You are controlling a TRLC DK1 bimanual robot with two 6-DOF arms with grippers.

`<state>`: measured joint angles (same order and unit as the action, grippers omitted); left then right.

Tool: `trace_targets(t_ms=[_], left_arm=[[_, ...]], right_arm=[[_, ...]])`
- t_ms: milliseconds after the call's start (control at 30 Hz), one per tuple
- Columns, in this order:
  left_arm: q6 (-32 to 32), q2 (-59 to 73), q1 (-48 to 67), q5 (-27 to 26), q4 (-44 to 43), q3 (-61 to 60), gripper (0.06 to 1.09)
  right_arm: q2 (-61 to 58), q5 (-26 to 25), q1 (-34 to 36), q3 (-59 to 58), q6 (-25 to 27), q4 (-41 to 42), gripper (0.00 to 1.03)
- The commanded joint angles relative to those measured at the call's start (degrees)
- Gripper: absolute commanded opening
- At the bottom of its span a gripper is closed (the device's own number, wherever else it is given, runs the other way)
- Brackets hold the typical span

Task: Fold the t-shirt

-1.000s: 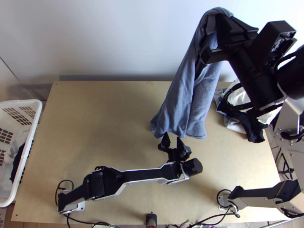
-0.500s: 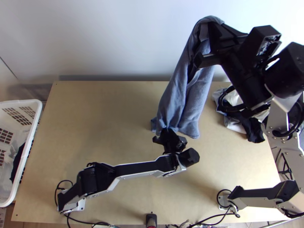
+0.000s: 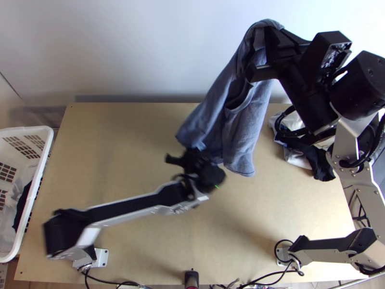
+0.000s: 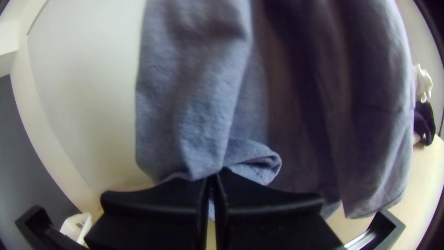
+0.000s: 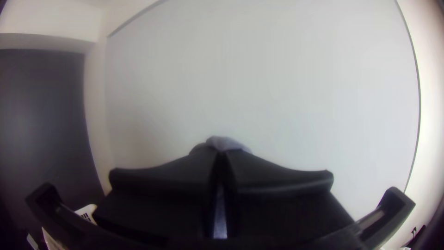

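top view: left black two-fingered gripper (image 3: 194, 153) is clamped on a lower edge of the blue-grey cloth t-shirt (image 3: 244, 132), hanging bunched; right black two-fingered gripper (image 3: 267, 34) pinches its top. expect light, limp fabric; grasp at outer corners.

You are looking across a light wooden table (image 3: 120, 135) whose far edge is running along a pale, plain wall (image 3: 144, 53). Soft light is brightening that wall toward the top view's upper right, while a shadow is lining its foot. Brown floor (image 3: 43, 286) is showing past the near edge. In the right wrist view, a dark grey panel (image 5: 41, 125) is standing beside a whitish upright strip (image 5: 95, 106).
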<state>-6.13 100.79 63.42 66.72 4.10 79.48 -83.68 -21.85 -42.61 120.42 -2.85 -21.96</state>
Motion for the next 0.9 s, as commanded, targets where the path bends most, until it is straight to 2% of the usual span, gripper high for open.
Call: trace_targets(t_ms=[0,267,500,867], left_arm=[[5.9,-11.9,-8.4,-4.7,-1.6,-3.2,0.09],[13.8,-20.9,-22.2,-11.1,-8.8,-3.0,0.09],[13.8,-26.7,-28.8,-11.9,-8.8,-3.5,0.09],[16.4,-33.6,-33.2,-14.2,-10.5,0.0,0.09]], right_arm=[[0.4,0.0,0.6,-0.2,1.4,0.5,0.03],[3.0,0.0,4.7,-0.3,2.4,0.5,0.03],[5.1,0.1,6.0,1.5,3.2,-1.4,0.03],[7.5,0.1,3.9,8.9,3.1,-5.9,0.03]])
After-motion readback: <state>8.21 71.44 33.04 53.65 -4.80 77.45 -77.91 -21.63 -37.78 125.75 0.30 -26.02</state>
